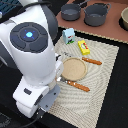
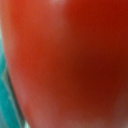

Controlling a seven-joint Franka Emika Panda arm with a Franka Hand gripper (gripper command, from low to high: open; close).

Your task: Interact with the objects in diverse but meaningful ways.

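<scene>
1. The tool itself is hidden: in the exterior view the white arm (image 1: 30,55) fills the near side and blocks it, so I cannot tell whether its jaws are spread or pressed together.
2. The wrist view is almost wholly a blurred red tomato (image 2: 70,60), pressed very close to the lens, with a teal sliver at one edge.
3. The tomato cannot be seen in the exterior view.
4. On the woven mat (image 1: 102,60) stand a white carton with green-blue print (image 1: 68,35) and a yellow rectangular packet (image 1: 85,48), near each other.
5. A round wooden plate (image 1: 74,69) lies between a wooden-handled fork (image 1: 91,61) and a knife (image 1: 75,84).
6. Two grey pots (image 1: 84,12) sit beyond the mat.
7. The arm leans low over the mat's near corner.
</scene>
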